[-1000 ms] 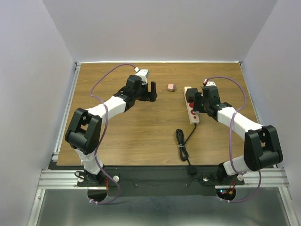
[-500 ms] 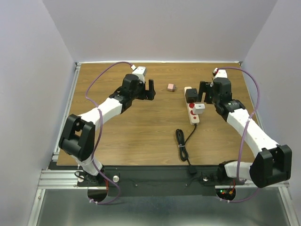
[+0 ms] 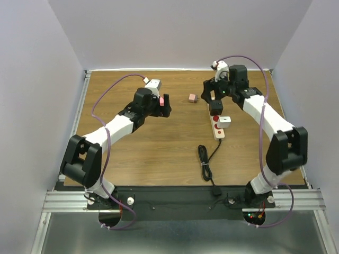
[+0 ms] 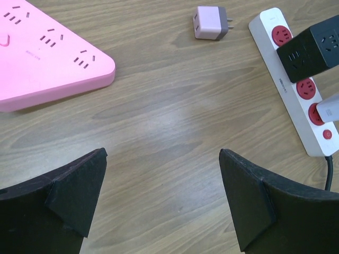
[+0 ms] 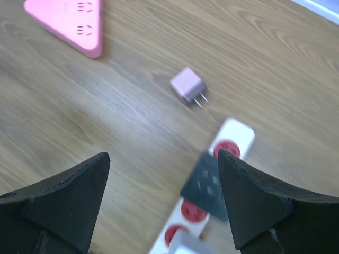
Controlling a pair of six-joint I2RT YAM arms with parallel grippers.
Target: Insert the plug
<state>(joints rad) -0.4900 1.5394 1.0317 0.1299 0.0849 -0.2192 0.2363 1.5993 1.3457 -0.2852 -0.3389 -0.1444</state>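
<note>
We see the small pink plug (image 4: pixel 211 23) lying on the worktop (image 3: pixel 159 153), near the far end of the white power strip (image 4: pixel 280 79). In the strip sit a black cube (image 4: pixel 310 50) and a white plug (image 3: pixel 224 121). The left claw (image 4: pixel 161 159) and the right claw (image 5: pixel 164 159) are wide, holding nothing.

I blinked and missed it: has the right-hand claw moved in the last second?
Yes. The right gripper has travelled along the white power strip, from over its middle to just past its far end, and a little leftward.
</note>
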